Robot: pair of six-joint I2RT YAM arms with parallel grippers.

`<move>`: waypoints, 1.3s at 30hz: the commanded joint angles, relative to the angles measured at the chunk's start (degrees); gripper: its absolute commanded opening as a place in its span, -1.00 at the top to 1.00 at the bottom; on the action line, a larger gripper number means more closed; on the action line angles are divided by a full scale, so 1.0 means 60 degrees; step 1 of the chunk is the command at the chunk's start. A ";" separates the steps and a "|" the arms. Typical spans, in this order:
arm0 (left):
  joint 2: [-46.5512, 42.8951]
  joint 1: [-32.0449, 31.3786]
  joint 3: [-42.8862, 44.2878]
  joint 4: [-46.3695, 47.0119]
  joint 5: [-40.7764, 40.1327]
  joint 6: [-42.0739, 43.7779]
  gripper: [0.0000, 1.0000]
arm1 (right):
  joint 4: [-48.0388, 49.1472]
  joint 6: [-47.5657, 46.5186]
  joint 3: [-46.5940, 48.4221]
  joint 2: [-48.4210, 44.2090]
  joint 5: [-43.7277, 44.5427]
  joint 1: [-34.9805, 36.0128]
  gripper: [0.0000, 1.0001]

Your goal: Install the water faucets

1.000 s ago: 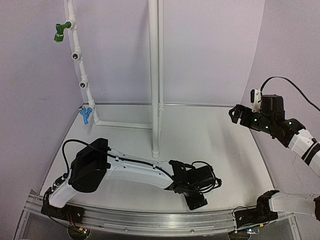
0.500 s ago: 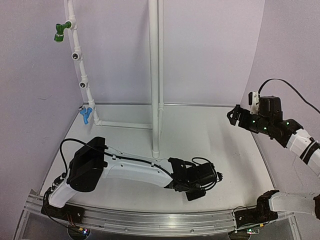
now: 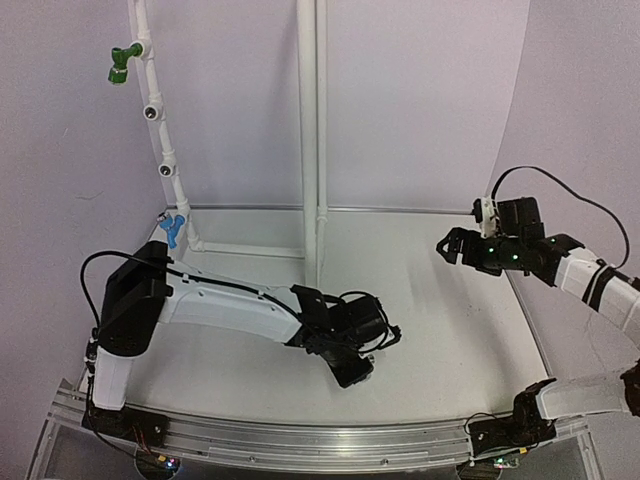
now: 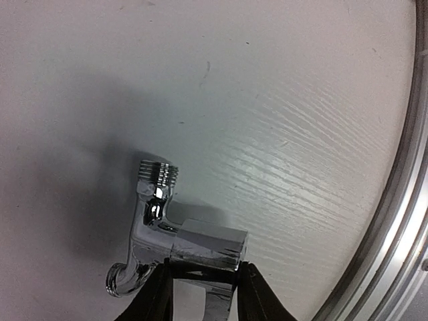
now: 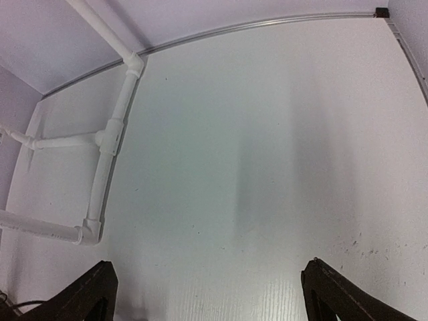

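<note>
Left gripper: [image 4: 204,274] clamped tight on the silver faucet [image 4: 167,224], with a black finger [image 4: 152,297] pressing each side of its blocky handle end.
Silver faucet: juts out ahead of the fingertips in the left wrist view. The threaded end points away from the gripper and the curved spout hooks off to the left.
Faucet and table: it sits low over the white table [image 3: 450,340], casting a shadow. I can't tell whether it touches.
From above: the left gripper is at near centre, and the faucet itself can't be made out there.
Metal rail: [image 4: 401,200] curves past near the faucet on the right of the wrist view.
Right gripper: [image 3: 447,245] jaws spread wide with nothing between them, up over the table's right side, well apart from the silver faucet.
Blue faucet: [image 3: 172,228] far-left corner, just beside the foot of the slanted white pipe [image 3: 160,135], well apart from both grippers.
Green faucet: [image 3: 120,62] high at that pipe's top.
</note>
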 commanded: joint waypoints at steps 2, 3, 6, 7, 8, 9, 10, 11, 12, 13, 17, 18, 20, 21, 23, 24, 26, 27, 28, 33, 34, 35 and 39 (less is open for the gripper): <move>-0.1902 0.0806 -0.1018 0.0945 0.1626 -0.1107 0.66 | 0.0130 -0.0550 0.0049 0.0763 -0.1827 0.0087 -0.97; -0.2089 0.0866 -0.1169 0.1022 0.1816 -0.1242 0.69 | 0.0142 -0.0629 0.0055 0.0896 -0.2095 0.0163 -0.97; -0.2782 0.1123 -0.1649 0.1341 0.2388 -0.1656 0.72 | 0.0494 -0.0504 -0.0063 0.1259 -0.3217 0.0484 -0.97; -0.3028 0.1253 -0.1814 0.1463 0.2616 -0.1783 0.72 | 0.0832 -0.0277 -0.0203 0.1305 -0.3689 0.0616 -0.97; -0.3289 0.1416 -0.2038 0.1693 0.2923 -0.1941 0.73 | 0.1421 0.0087 -0.0456 0.1308 -0.4192 0.0743 -0.97; -0.3608 0.1609 -0.2337 0.1926 0.3265 -0.2130 0.73 | 0.2163 0.0584 -0.0797 0.1309 -0.4738 0.0863 -0.97; -0.3850 0.1757 -0.2693 0.2274 0.3709 -0.2334 0.73 | 0.2963 0.1124 -0.1143 0.1325 -0.5170 0.1020 -0.97; -0.4224 0.1992 -0.3123 0.2741 0.4190 -0.2583 0.73 | 0.3889 0.1623 -0.1456 0.1376 -0.5423 0.1281 -0.97; -0.4574 0.2219 -0.3506 0.3251 0.4552 -0.2795 0.73 | 0.4490 0.2081 -0.1640 0.1453 -0.5582 0.1587 -0.97; -0.4927 0.2431 -0.3850 0.3744 0.4909 -0.3036 0.72 | 0.4961 0.2481 -0.1744 0.1538 -0.5657 0.1893 -0.97; -0.5996 0.3152 -0.4858 0.5245 0.5923 -0.3850 0.72 | 0.6319 0.3514 -0.1704 0.1943 -0.5518 0.2996 -0.88; -0.6204 0.3281 -0.5002 0.5475 0.6071 -0.3990 0.72 | 0.6747 0.3804 -0.1685 0.2044 -0.5534 0.3197 -0.84; -0.6575 0.3515 -0.5232 0.5968 0.6403 -0.4237 0.72 | 0.7714 0.4309 -0.1661 0.2239 -0.5605 0.3548 -0.75; -0.6688 0.3591 -0.5334 0.6204 0.6585 -0.4358 0.72 | 0.8245 0.4463 -0.1654 0.2379 -0.5717 0.3714 -0.72; -0.6888 0.3716 -0.5498 0.6521 0.6873 -0.4545 0.72 | 0.9049 0.4687 -0.1590 0.2645 -0.5816 0.3951 -0.68; -0.6986 0.3766 -0.5576 0.6674 0.6977 -0.4608 0.72 | 0.9181 0.4747 -0.1494 0.2792 -0.5761 0.4046 -0.64; -0.7131 0.3801 -0.5640 0.6795 0.7092 -0.4637 0.72 | 0.9414 0.4968 -0.1369 0.2975 -0.5516 0.4144 -0.55; -0.7200 0.3805 -0.5677 0.6850 0.7110 -0.4647 0.72 | 0.9620 0.5210 -0.1361 0.3051 -0.5314 0.4161 -0.50; -0.7269 0.3805 -0.5751 0.6924 0.7108 -0.4673 0.72 | 0.9855 0.5503 -0.1394 0.3089 -0.5120 0.4163 -0.49; -0.7451 0.3830 -0.5926 0.7206 0.6950 -0.4820 0.72 | 1.1480 0.6852 -0.1568 0.3149 -0.4460 0.4274 -0.36; -0.7454 0.3834 -0.5928 0.7251 0.6912 -0.4839 0.72 | 1.1498 0.6901 -0.1474 0.3182 -0.4416 0.4357 -0.33; -0.7454 0.3835 -0.5933 0.7299 0.6870 -0.4856 0.72 | 1.1498 0.6924 -0.1376 0.3244 -0.4386 0.4452 -0.30; -0.7429 0.3853 -0.5895 0.7431 0.6739 -0.4854 0.72 | 1.1535 0.7008 -0.1116 0.3533 -0.4353 0.4842 -0.18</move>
